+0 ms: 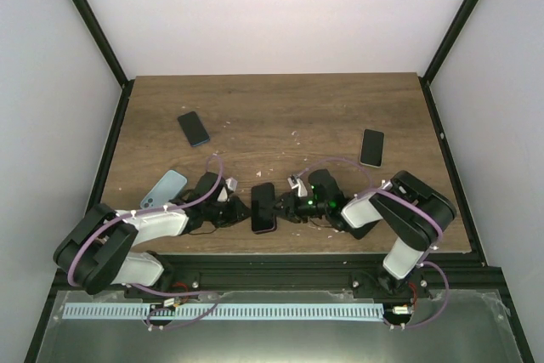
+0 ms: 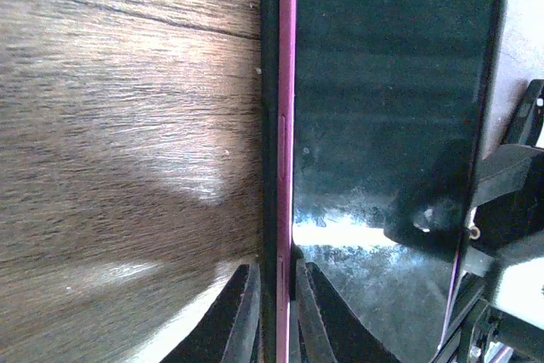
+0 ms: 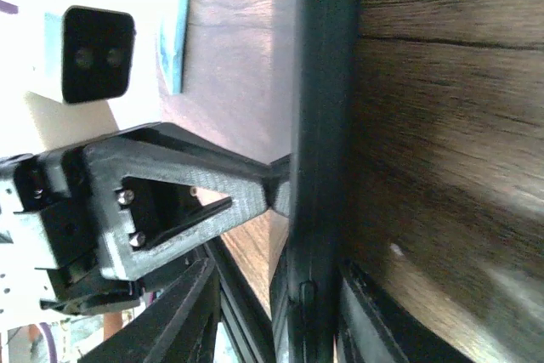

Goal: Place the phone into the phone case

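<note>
The phone (image 1: 263, 207), with a dark screen and a magenta rim (image 2: 391, 108), sits in the black phone case (image 2: 270, 82) at the table's near middle, between both grippers. My left gripper (image 1: 245, 208) is shut on the left edge of phone and case, with one finger on the screen side and one on the back, as the left wrist view (image 2: 278, 316) shows. My right gripper (image 1: 286, 205) straddles the case's right edge (image 3: 323, 125). Its right finger (image 3: 365, 316) touches the case. Its left finger (image 3: 183, 312) stands off with a gap.
A light blue phone (image 1: 163, 189) lies by my left arm. A dark phone (image 1: 193, 128) lies at the back left. Another phone (image 1: 371, 147) lies at the right. The table's front rail (image 1: 280, 261) runs just in front of the grippers.
</note>
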Tool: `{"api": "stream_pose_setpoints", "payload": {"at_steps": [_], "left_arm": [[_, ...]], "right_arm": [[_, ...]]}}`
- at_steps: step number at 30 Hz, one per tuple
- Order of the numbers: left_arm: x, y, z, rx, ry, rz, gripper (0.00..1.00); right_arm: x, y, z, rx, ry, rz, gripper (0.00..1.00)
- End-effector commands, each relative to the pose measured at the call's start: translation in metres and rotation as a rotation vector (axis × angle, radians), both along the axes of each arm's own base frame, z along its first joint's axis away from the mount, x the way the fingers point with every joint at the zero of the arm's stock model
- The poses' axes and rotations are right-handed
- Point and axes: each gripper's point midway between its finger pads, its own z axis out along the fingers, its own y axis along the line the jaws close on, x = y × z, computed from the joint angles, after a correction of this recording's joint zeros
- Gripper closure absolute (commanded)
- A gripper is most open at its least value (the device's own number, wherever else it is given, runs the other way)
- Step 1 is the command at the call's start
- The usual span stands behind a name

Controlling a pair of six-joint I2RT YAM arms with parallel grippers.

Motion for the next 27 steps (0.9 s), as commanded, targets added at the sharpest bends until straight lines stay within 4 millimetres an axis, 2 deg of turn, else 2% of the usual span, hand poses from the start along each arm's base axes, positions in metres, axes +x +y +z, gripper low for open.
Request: {"api": "stream_pose_setpoints", "payload": {"at_steps": [1,6,10,13,16,21,24,27], "left_arm": [[-0.007,0.001,-0.004,0.002,0.028,-0.006,0.85],[-0.004,-0.002,0.008,-0.023,0.016,-0.003,0.83],[0.002,0.002,0.028,-0.039,-0.009,0.005,0.72],[0.006,0.004,0.052,-0.086,-0.049,0.008,0.61],[0.007,0.009,0.083,-0.121,-0.105,0.008,0.47],[0.002,0.014,0.148,-0.211,-0.257,-0.009,0.26],[-0.007,0.014,0.181,-0.288,-0.323,-0.032,0.2],[-0.018,0.01,0.211,-0.402,-0.377,-0.069,0.19]], "right_arm": [[0.007,0.006,-0.002,-0.044,-0.022,0.012,0.67],[0.01,0.003,0.0,-0.071,-0.047,-0.005,0.81],[0.011,0.002,0.016,-0.05,-0.091,-0.002,0.89],[0.008,0.003,0.032,-0.01,-0.125,0.014,0.94],[-0.004,0.006,0.059,0.073,-0.172,0.074,0.95],[-0.023,0.001,0.108,0.194,-0.275,0.142,0.94],[-0.036,-0.004,0.141,0.269,-0.353,0.177,0.94],[-0.048,-0.011,0.176,0.35,-0.439,0.201,0.93]]}}
